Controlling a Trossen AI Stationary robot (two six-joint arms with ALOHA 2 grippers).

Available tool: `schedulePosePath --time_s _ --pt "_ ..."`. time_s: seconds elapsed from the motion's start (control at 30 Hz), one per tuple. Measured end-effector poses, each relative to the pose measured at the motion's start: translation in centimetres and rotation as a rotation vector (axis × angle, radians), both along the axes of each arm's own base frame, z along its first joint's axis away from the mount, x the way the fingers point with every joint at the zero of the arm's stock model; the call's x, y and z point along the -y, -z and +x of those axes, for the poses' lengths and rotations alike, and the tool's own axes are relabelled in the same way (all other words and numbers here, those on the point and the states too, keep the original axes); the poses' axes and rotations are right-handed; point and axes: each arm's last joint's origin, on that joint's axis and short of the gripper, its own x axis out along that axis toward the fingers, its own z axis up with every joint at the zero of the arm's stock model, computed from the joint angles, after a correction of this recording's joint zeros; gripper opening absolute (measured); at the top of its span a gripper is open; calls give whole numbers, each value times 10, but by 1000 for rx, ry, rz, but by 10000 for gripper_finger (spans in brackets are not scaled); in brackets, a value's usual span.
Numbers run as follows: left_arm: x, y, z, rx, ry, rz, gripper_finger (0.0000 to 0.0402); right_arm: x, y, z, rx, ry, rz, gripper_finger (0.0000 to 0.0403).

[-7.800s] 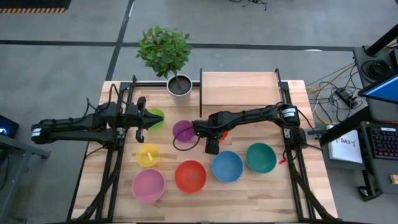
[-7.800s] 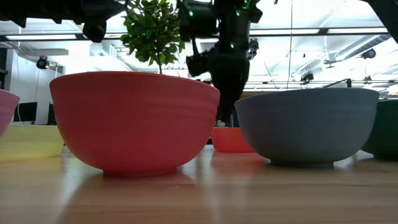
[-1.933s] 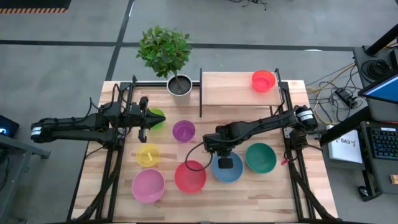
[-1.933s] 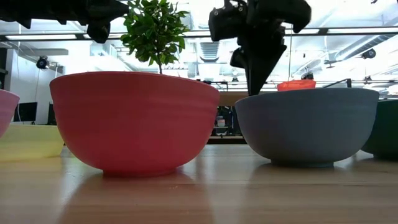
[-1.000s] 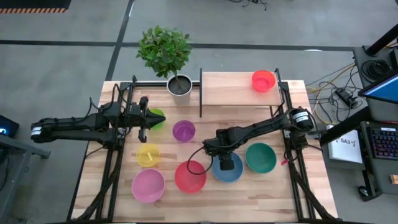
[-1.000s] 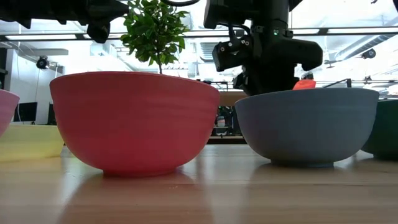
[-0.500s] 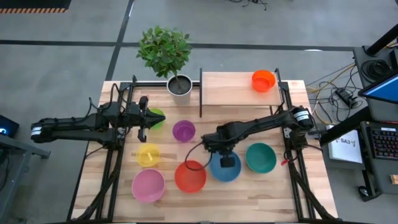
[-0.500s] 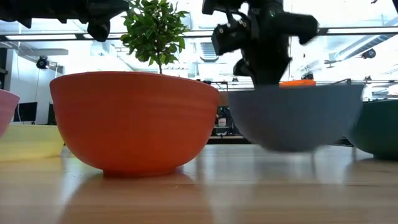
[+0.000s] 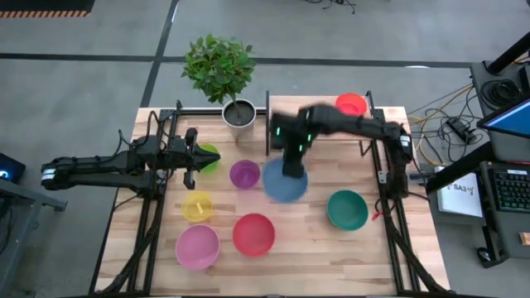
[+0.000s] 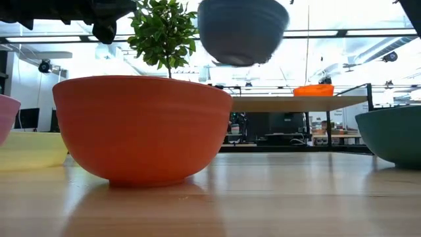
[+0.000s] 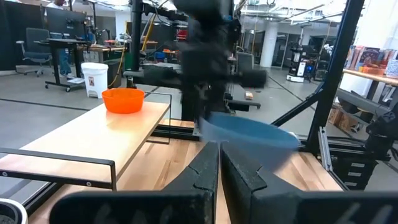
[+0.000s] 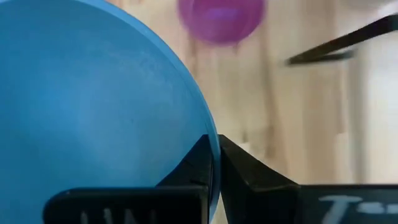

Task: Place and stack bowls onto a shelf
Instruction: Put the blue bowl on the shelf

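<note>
My right gripper (image 9: 291, 163) is shut on a blue bowl (image 9: 286, 182), which hangs high over the table just in front of the shelf (image 9: 319, 117); the low view shows the blue bowl (image 10: 242, 29) well above the others. An orange bowl (image 9: 350, 104) stands on the shelf's right end. On the table rest the purple (image 9: 244, 174), yellow (image 9: 197, 205), red (image 9: 252, 234), pink (image 9: 197, 247) and teal (image 9: 347, 209) bowls. My left gripper (image 9: 190, 161) waits shut beside the lime green bowl (image 9: 207, 156) at the left. My right gripper pinches the blue bowl's rim (image 12: 210, 140), one finger inside the bowl and one outside. The fingers come from above, pointing down, at the rim's far side. The bowl hangs below them, lifted clear of the table, mouth up and nearly level.
A potted plant (image 9: 239, 113) stands at the shelf's left end, near the black post (image 9: 267, 124). Black frame rails run along both table sides. Bare planks lie between the red and teal bowls.
My right gripper has taken the blue bowl off the table between the red and teal bowls, lifted it high and carried it toward the far edge, up to the shelf's front. The orange bowl has gone from the table to the shelf's right end. The other bowls have stayed put.
</note>
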Motion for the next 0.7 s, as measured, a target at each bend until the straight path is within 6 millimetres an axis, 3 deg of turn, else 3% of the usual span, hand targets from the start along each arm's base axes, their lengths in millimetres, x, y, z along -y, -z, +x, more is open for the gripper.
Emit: schedulePosePath --time_s 0.17,0.4,0.53,0.7 --pt "0 0 0 0 0 0 0 67 -18 -23 45 131 -12 9" --pt "0 0 0 0 1 0 0 159 -15 -72 27 399 -7 9" --pt "0 0 0 0 1 0 0 194 -7 -93 10 489 2 9" --pt "0 0 0 -1 3 0 0 220 6 -105 -4 530 41 9"
